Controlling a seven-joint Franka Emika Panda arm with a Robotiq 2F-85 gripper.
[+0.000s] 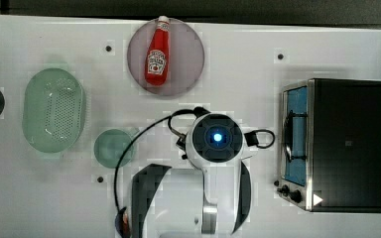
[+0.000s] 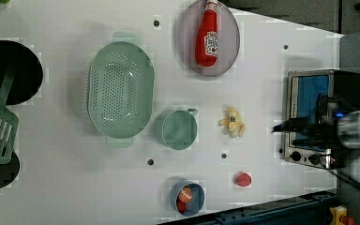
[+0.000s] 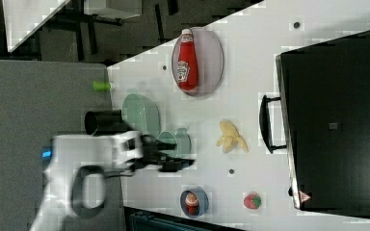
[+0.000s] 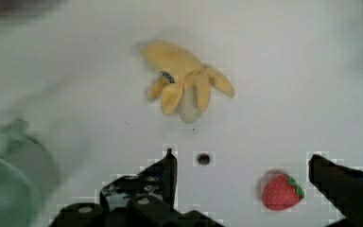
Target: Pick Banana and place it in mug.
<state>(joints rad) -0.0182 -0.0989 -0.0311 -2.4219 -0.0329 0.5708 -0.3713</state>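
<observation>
White table (image 2: 272, 28) carries banana (image 2: 233, 122) beside mug (image 2: 179, 130).

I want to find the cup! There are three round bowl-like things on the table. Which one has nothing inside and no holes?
The mug: pale green, smooth-walled, empty. The bigger green colander is full of holes, and the small blue bowl holds something red and orange.

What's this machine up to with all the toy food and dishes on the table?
A single robot arm is working over a white table. Its gripper is open and holds nothing, hanging above the table near a toy banana that lies loose on the surface. A pale green mug stands empty beside a green colander, apart from the banana. So the banana has not been picked up yet. Also about: a ketchup bottle on a plate, a toy strawberry, and a small toaster oven.
</observation>
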